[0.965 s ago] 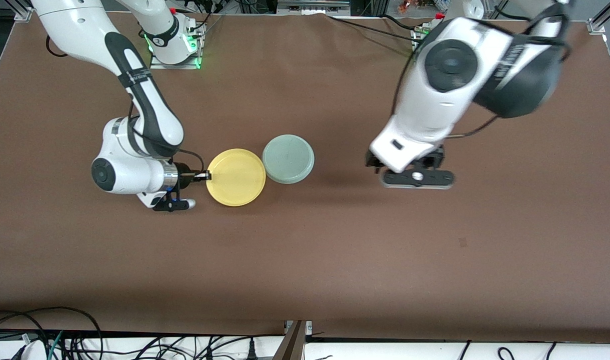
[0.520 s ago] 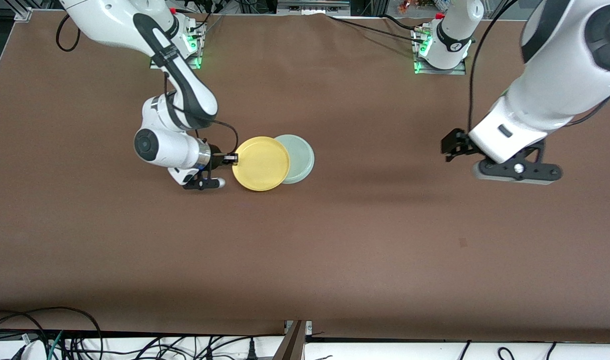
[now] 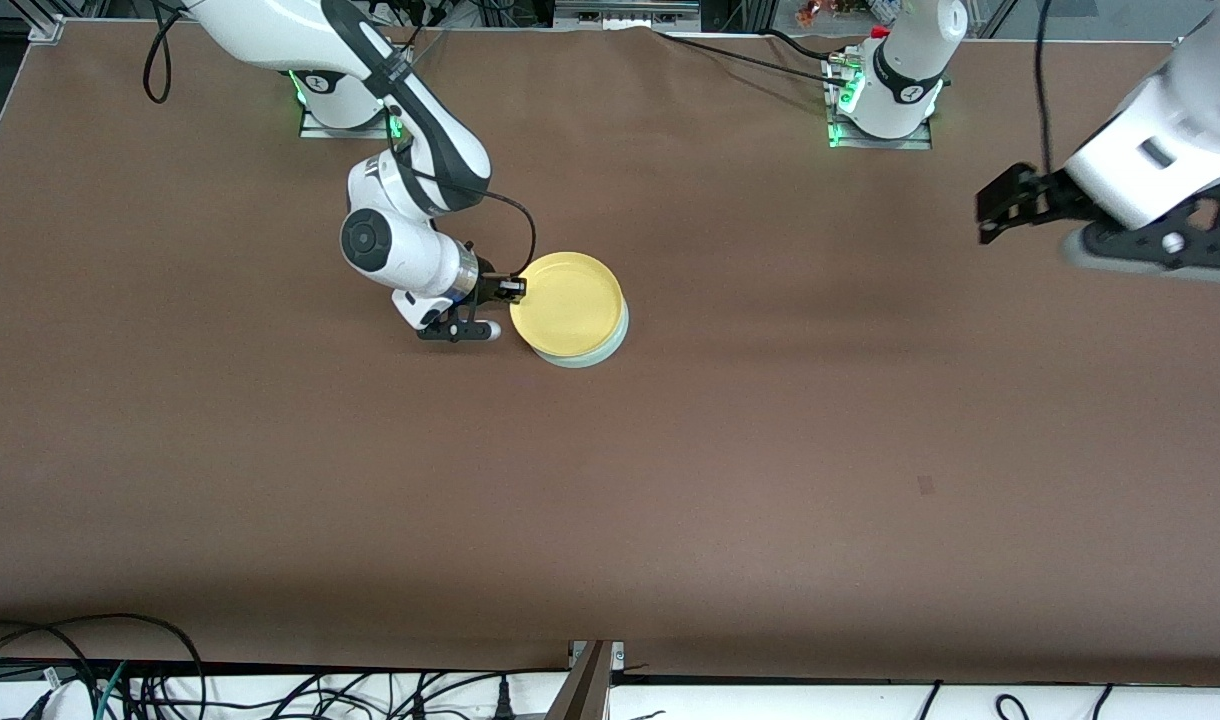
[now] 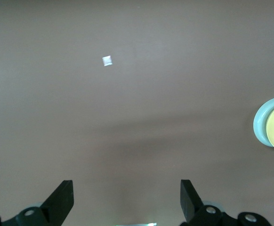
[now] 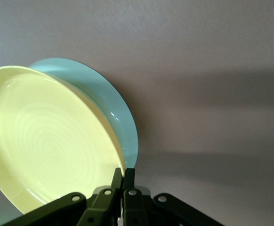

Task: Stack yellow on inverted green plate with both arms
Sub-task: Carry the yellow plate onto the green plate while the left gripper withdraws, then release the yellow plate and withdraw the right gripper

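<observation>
The yellow plate (image 3: pixel 568 304) sits almost fully over the pale green plate (image 3: pixel 604 352), of which only a crescent of rim shows. My right gripper (image 3: pixel 515 290) is shut on the yellow plate's rim at the side toward the right arm's end. In the right wrist view the yellow plate (image 5: pixel 47 150) is pinched at its rim between the fingertips (image 5: pixel 125 175), with the green plate (image 5: pixel 104 101) under it. My left gripper (image 3: pixel 1000 215) is open and empty, high over the table at the left arm's end. Both plates show small in the left wrist view (image 4: pixel 273 125).
Brown table (image 3: pixel 670 480) with the two arm bases (image 3: pixel 890 100) along its top edge. A small white scrap (image 4: pixel 107 60) lies on the cloth in the left wrist view. Cables hang along the front edge (image 3: pixel 120 670).
My right gripper carried the yellow plate from beside the green plate to over it, now nearly covering it. My left arm withdrew up and toward its own end of the table.
</observation>
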